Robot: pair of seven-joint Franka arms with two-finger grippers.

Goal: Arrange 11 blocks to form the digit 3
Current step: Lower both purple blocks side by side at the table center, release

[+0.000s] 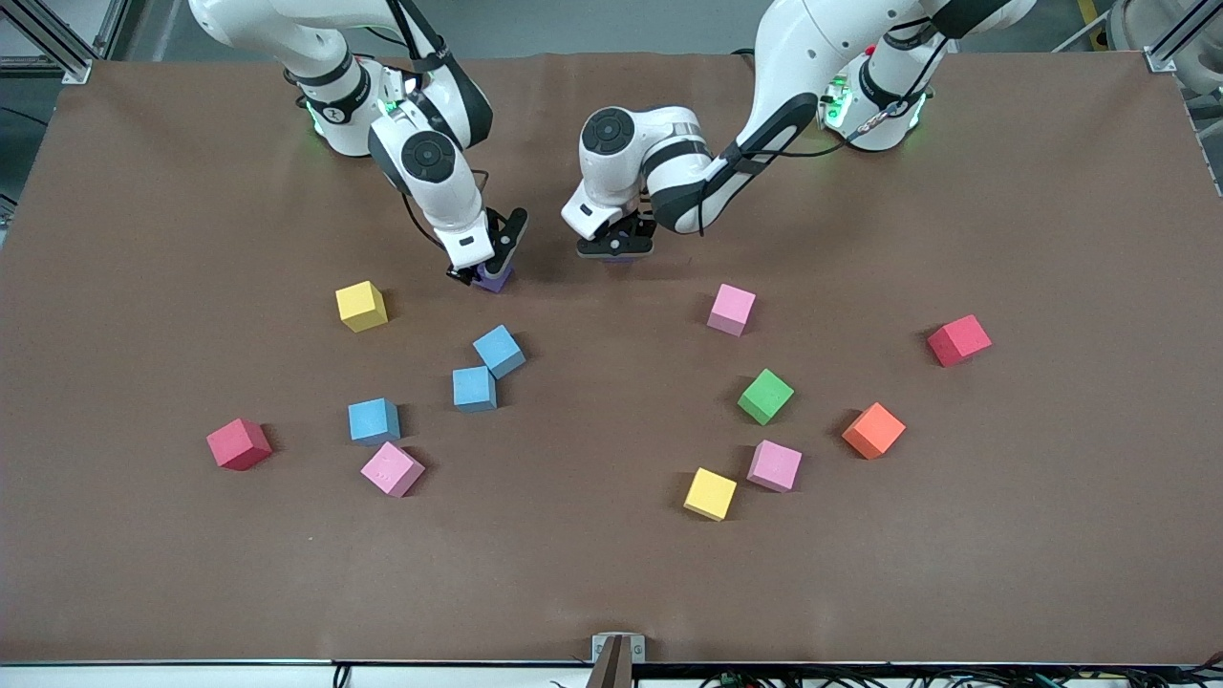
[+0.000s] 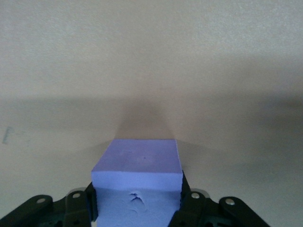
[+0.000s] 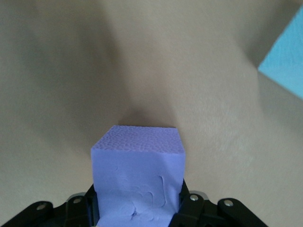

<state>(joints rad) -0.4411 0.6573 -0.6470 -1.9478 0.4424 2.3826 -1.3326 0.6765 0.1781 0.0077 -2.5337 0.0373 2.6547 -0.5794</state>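
We have both arms down near the robots' edge of the table (image 1: 134, 573), each one clamped on a purple cube; the right gripper (image 1: 489, 270) has its fingers pinched on a purple block (image 1: 494, 279) that sits right between them, low at the table surface, and in the right wrist view that same cube (image 3: 137, 175) fills the gap between the two black fingers (image 3: 90, 203); a corner of a blue block (image 3: 286, 61) shows at the edge there; the left gripper (image 1: 616, 244) holds the second purple block (image 1: 621, 256), barely showing under the hand from the front, but squarely gripped between the fingers (image 2: 187, 198) in the left wrist view (image 2: 138, 182); nearer the front camera the rest lie loose and scattered: a yellow block (image 1: 361, 306), three blue blocks (image 1: 499, 351) (image 1: 474, 389) (image 1: 374, 421), three pink blocks (image 1: 732, 310) (image 1: 392, 469) (image 1: 774, 465), a green block (image 1: 765, 397), an orange block (image 1: 873, 430), a second yellow block (image 1: 710, 494); two red cubes (image 1: 958, 340) (image 1: 239, 444) sit out toward either end; we see no figure formed yet
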